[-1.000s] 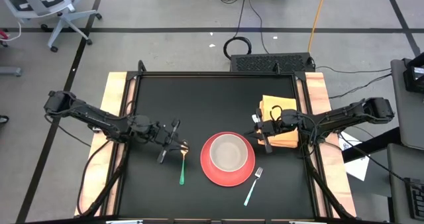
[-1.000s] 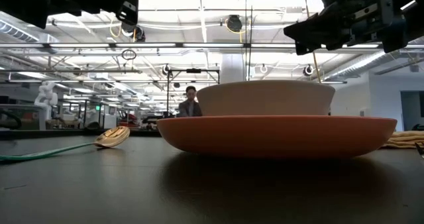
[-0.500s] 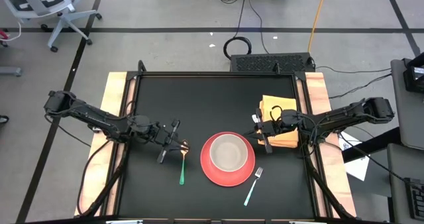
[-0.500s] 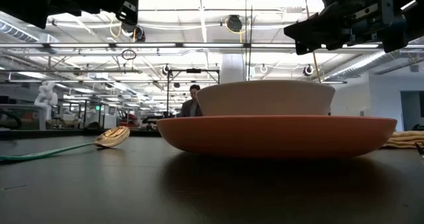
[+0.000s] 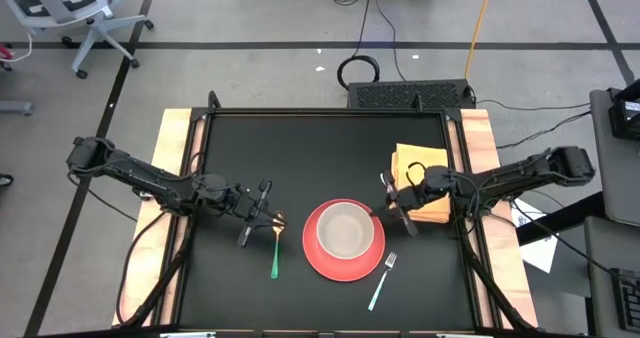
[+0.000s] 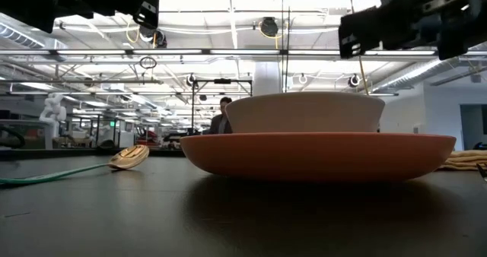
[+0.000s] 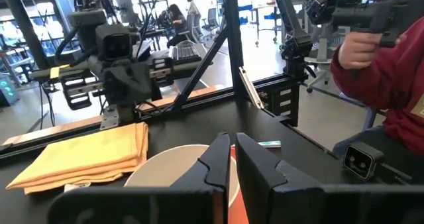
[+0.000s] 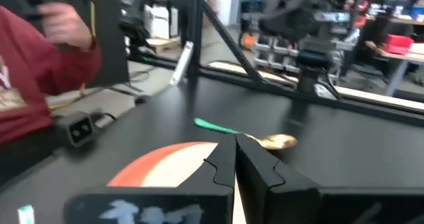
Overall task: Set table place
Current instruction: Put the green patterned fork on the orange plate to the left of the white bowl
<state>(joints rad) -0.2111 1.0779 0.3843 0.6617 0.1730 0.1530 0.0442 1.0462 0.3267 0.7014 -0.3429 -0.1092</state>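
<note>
Two dark arms over the table (image 5: pixel 300 148), a matte black top edged with light wooden strips.

Left gripper (image 5: pixel 262 214) raised well above the surface, fingers drawn almost together, nothing between them. Well below its tip, the gold bowl of a spoon (image 5: pixel 275 258), green handle running away toward the table's front edge; the two clearly apart. Spoon lying alongside the plate rather than across it, seemingly already in its place-setting spot. Farther ahead of this gripper, a red plate (image 5: pixel 318 261) with a pale bowl (image 5: pixel 346 228) centred on it, the heart of the setting.

Right gripper (image 5: pixel 392 207) raised clear of the tabletop, just beside the plate's rim on the side away from the spoon, fingers closed together and empty. Just behind it, partly under the wrist, a folded yellow napkin (image 5: pixel 424 173), off by the right-hand wooden strip and well apart from the cutlery, so probably the one piece not yet placed. Farther off, toward the front edge, a fork (image 5: pixel 381 283) with a teal handle, angled beside the plate, apparently in its place.

Likely next need: fingers parted, then a pinch on a napkin edge; some risk of soft cloth unfolding or dragging.

Beyond the table, a seated person's red sleeve (image 7: pixel 387 85).
</note>
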